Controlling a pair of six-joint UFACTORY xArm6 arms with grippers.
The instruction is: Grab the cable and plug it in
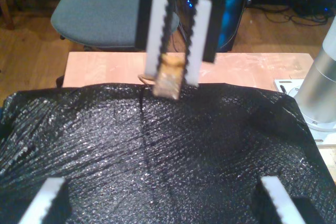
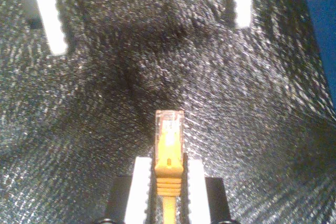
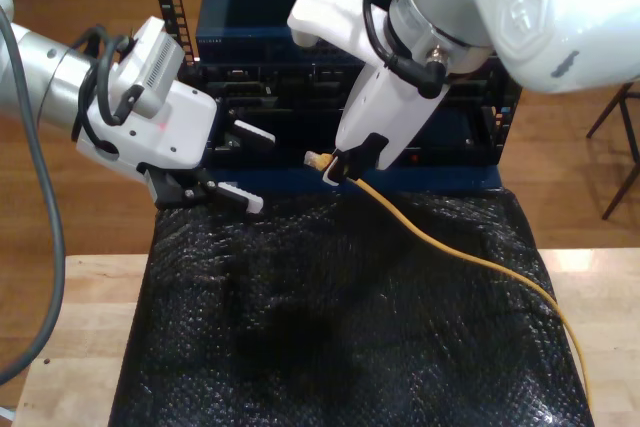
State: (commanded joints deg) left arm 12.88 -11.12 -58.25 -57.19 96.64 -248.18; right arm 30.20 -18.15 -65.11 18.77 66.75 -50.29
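My second gripper (image 2: 168, 162) has its jaws clamped on the cable (image 3: 452, 249), closed onto the yellow boot just behind the plug (image 2: 169, 125). The clear plug projects past the fingertips, free of any contact, over the black sheet (image 3: 330, 327). In the first wrist view the same plug (image 1: 169, 81) sits between the two toothed fingers (image 1: 156, 35) of my second gripper (image 1: 171, 80).

My first gripper (image 1: 163, 182) has its jaws wide apart, holding and touching nothing. It faces my second gripper across the sheet, and its two white pads (image 2: 48, 17) show in the second wrist view. In the exterior view my first gripper (image 3: 260, 171) is at the left and my second gripper (image 3: 335, 165) is at the centre, well apart.

From the jaws the cable trails down over the sheet toward the exterior view's right, then off its lower right edge.

The sheet covers the wooden table (image 3: 70, 317). Behind it stands a dark blue rack unit (image 3: 260, 17).

Markings: the arm (image 3: 520, 7) at the exterior view's upper right carries a raised hexagonal emblem; no lettering on it can be read.
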